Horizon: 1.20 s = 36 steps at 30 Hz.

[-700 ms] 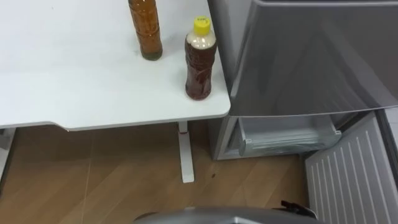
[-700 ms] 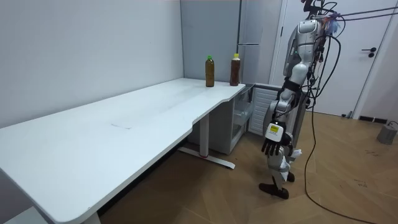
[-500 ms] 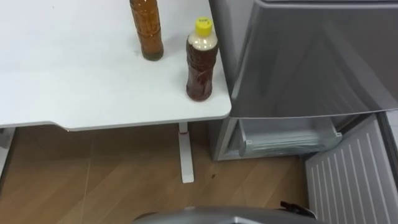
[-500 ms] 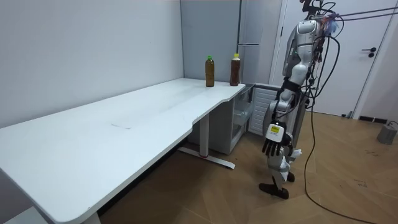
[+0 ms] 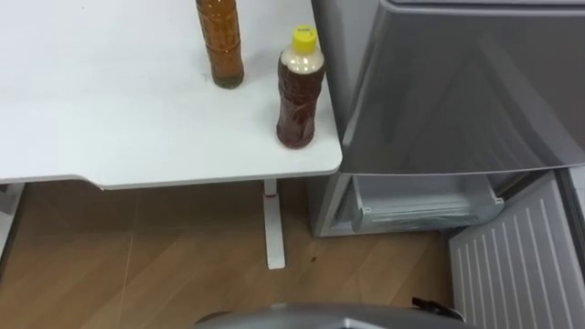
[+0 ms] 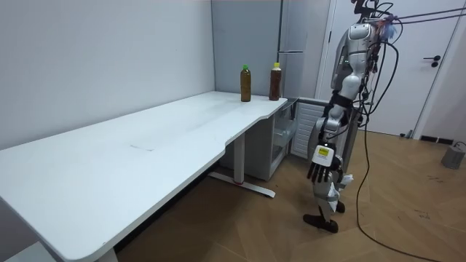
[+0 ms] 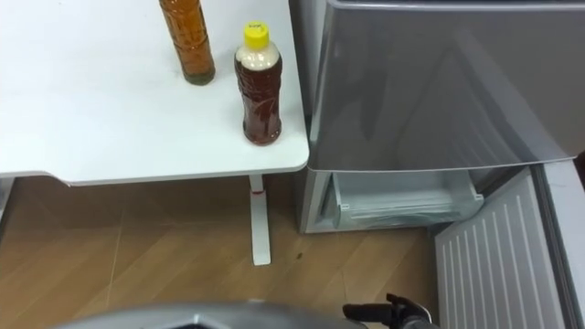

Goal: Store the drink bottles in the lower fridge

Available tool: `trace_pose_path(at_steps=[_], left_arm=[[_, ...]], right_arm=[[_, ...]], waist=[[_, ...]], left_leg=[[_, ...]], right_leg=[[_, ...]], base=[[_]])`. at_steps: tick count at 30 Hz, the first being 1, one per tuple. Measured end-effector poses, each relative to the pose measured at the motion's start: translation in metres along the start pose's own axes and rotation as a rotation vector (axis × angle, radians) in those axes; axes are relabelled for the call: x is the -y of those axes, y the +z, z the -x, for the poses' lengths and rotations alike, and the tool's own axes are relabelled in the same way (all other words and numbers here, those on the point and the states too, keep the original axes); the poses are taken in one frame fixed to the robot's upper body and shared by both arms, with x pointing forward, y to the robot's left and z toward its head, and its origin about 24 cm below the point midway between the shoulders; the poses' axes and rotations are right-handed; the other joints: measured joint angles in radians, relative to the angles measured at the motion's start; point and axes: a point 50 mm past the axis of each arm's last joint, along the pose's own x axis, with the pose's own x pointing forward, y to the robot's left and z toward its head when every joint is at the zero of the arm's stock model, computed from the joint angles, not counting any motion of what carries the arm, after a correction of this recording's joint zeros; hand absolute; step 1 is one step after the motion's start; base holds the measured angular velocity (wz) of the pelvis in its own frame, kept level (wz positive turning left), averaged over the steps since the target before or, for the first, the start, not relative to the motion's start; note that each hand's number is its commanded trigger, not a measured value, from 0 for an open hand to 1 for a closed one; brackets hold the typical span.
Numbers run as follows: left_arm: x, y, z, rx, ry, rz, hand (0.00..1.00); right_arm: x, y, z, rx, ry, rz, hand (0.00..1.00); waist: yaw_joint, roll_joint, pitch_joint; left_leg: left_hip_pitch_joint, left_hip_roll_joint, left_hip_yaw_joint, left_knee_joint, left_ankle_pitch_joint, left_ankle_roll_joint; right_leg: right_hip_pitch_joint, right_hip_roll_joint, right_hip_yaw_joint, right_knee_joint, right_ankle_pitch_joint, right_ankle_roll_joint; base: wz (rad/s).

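Two bottles of brown drink stand upright near the corner of the white table [image 5: 110, 119]. The yellow-capped bottle [image 5: 300, 91] is nearest the fridge, and the other bottle [image 5: 220, 46] stands behind it to the left, its top cut off by the picture's edge. In the room view they are the green-capped bottle [image 6: 246, 84] and the yellow-capped bottle [image 6: 275, 81]. I stand a step back from the table corner. My left hand [image 6: 317, 172] hangs at my side with relaxed fingers, holding nothing.
The grey fridge [image 5: 457, 82] stands right of the table. Its lower door [image 5: 521, 260] is swung open toward me, showing a pale drawer [image 5: 420, 208] inside. A table leg [image 5: 271, 228] stands on the wooden floor below the bottles. A small metal pot [image 6: 455, 154] sits by the far wall.
The eye view has shifted a little, so the bottles sit slightly lower and further right in the picture. The bottles, the fridge door and my hanging hand have not moved.
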Motion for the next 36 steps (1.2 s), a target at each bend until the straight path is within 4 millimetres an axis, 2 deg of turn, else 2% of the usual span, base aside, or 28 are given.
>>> trace_pose_path(at_steps=[8,13,17,22,27,32,36], left_arm=[[-0.003,-0.001,0.000,-0.001,0.072,0.138,0.00],[-0.012,0.002,0.001,0.008,0.140,0.458,0.00],[-0.024,0.013,0.004,0.055,0.214,0.663,0.00],[-0.035,0.020,0.007,0.102,0.316,0.782,0.00],[-0.046,0.024,0.012,0.127,0.413,0.884,0.00],[-0.073,0.049,0.030,0.281,0.560,1.043,0.00],[-0.087,0.068,0.045,0.406,0.618,1.108,0.00]], right_arm=[[0.003,-0.001,0.000,0.001,-0.006,-0.038,0.00],[0.005,-0.005,0.001,-0.007,-0.022,-0.071,0.00],[0.008,-0.013,0.002,-0.016,-0.029,-0.112,0.00],[0.010,-0.012,0.003,-0.003,-0.036,-0.139,0.00],[0.012,-0.012,0.003,-0.002,-0.041,-0.145,0.00],[0.013,-0.012,0.004,0.016,-0.047,-0.133,0.00],[0.014,-0.013,0.004,0.036,-0.050,-0.125,0.00]], waist=[[-0.004,0.015,0.0000],[0.002,0.022,0.0010],[0.010,0.029,0.0019],[0.011,0.042,0.0034],[0.012,0.044,0.0033],[0.013,0.045,0.0022],[0.013,0.047,0.0000]], left_leg=[[-0.004,-0.001,-0.001,0.002,-0.003,0.001],[0.010,-0.001,-0.004,0.000,-0.006,0.002],[0.010,-0.001,-0.011,0.004,-0.009,0.003],[0.024,-0.001,-0.011,0.002,-0.009,0.003],[0.024,-0.002,-0.011,0.000,-0.009,0.003],[0.025,-0.004,-0.011,-0.001,-0.009,0.004],[0.024,-0.005,-0.013,-0.004,-0.009,0.004]], right_leg=[[-0.001,-0.001,-0.002,0.002,0.000,0.000],[0.013,-0.001,-0.002,0.002,0.000,0.000],[0.014,-0.001,-0.003,0.006,0.001,0.000],[0.018,-0.002,-0.012,0.013,0.001,0.001],[0.014,-0.003,-0.006,0.016,0.001,0.001],[0.014,-0.004,-0.002,0.015,0.000,0.002],[0.015,-0.003,-0.001,0.016,0.000,0.002]], base=[[0.00],[0.00],[0.00],[0.00],[-0.03],[0.00],[-0.03]])
